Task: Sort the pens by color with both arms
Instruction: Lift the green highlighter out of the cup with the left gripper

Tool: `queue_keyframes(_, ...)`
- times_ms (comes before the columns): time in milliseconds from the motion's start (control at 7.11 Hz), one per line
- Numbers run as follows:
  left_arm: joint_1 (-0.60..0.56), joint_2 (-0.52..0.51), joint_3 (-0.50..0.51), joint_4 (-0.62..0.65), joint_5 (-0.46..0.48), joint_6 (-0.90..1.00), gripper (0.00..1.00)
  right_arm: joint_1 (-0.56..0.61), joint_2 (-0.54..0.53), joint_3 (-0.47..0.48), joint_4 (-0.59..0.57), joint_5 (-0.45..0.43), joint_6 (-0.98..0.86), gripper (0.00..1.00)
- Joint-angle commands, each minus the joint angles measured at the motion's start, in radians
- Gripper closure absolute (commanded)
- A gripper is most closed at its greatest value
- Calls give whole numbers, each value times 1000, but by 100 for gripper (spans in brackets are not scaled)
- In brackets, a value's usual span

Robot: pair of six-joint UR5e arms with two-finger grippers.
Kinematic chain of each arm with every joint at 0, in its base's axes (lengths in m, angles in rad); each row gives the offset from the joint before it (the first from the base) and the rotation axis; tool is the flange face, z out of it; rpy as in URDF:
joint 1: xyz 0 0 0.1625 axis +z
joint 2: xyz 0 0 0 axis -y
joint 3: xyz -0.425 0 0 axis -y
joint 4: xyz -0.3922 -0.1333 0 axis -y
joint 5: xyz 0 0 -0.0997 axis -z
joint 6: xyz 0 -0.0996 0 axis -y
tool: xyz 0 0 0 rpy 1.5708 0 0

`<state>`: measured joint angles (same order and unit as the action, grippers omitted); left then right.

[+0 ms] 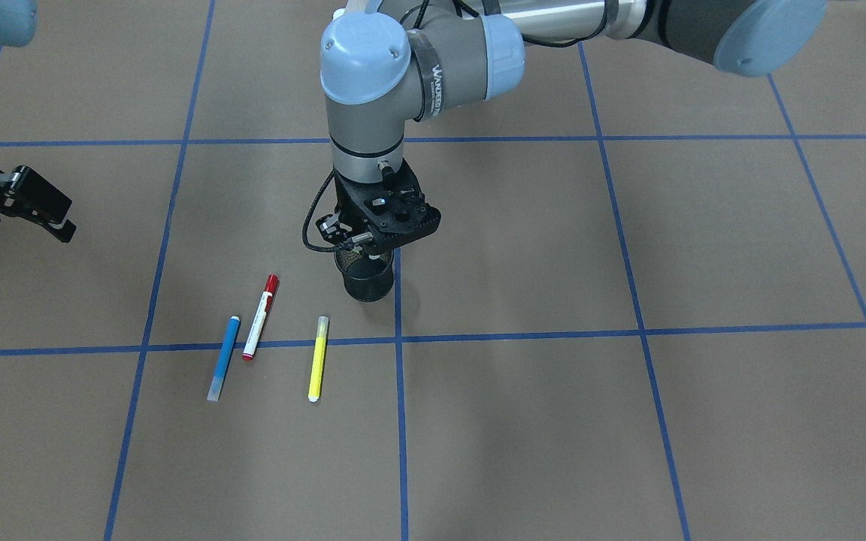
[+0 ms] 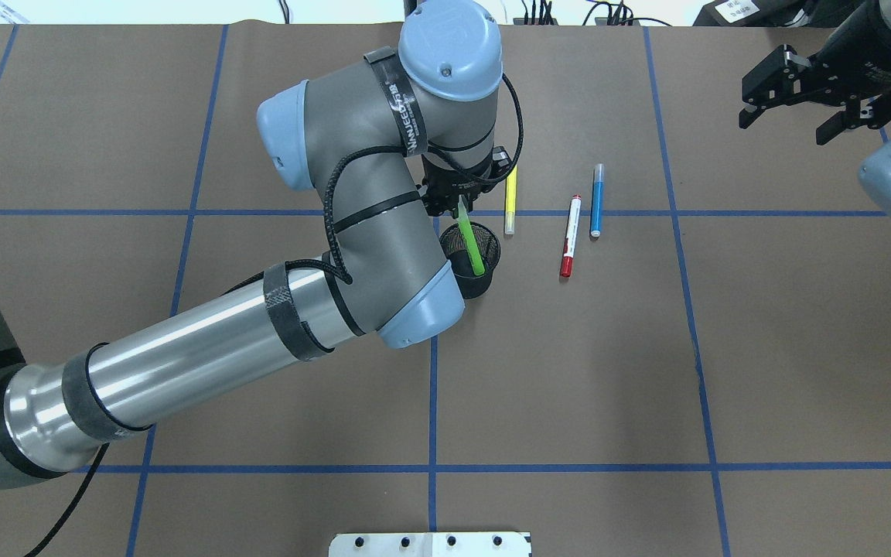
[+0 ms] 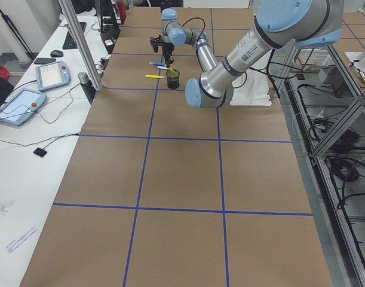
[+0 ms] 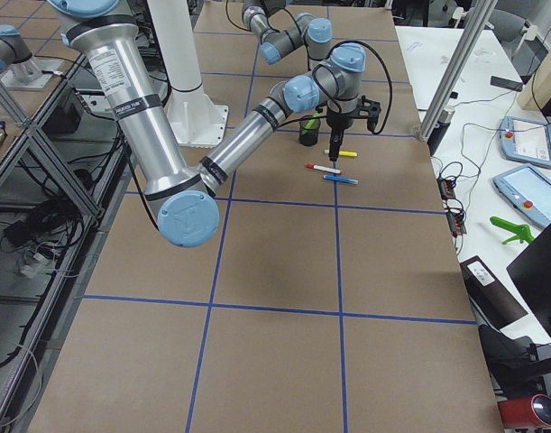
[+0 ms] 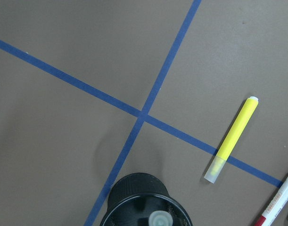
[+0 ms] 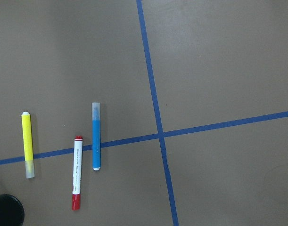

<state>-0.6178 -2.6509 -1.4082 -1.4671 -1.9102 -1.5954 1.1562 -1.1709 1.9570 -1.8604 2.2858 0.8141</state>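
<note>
— Where was the green highlighter (image 2: 470, 241)?

— In the black mesh cup (image 2: 483, 285), leaning, its upper end right at the left gripper (image 2: 459, 205), which hung over the cup's mouth.

— Did that pincer have hold of it?

— Yes, though it was hard to see. From overhead the wrist covered the fingers. From the front the gripper's body hid the back of the cup's mouth and the highlighter. The left wrist camera showed the cup's rim with a round pen end inside it.

— And the other pincer?

— The right gripper (image 2: 784, 128) was spread wide with nothing between its fingers, raised off the table (image 2: 801, 348) and off to the side of the pens.

— The other pens?

— They lay flat on the brown table, roughly parallel, none touching, all three across the same blue tape line (image 2: 762, 213). The yellow highlighter (image 2: 510, 199) lay just beside the cup. The red-capped marker (image 2: 570, 236) lay between it and the blue marker (image 2: 596, 199), nearer the blue one.

— Anything in the way?

— The left arm (image 2: 206, 340) covered the cup's near side in the overhead view. Off the table, two teach pendants (image 3: 18, 106) sat on a white bench (image 3: 15, 179).
</note>
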Motion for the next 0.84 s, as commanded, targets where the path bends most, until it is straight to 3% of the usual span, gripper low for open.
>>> queue_keyframes(0, -40, -1, -57, 28, 3, 9, 100, 0, -15, 16, -5, -38, 0, 1)
queue_keyframes(422, -54, -6, -57, -91, 217, -12, 100, -4, -70, 94, -40, -49, 14, 1)
queue_keyframes(703, -45, -4, 42, -278, 401, -73, 100, -6, -82, 95, -28, -55, 23, 1)
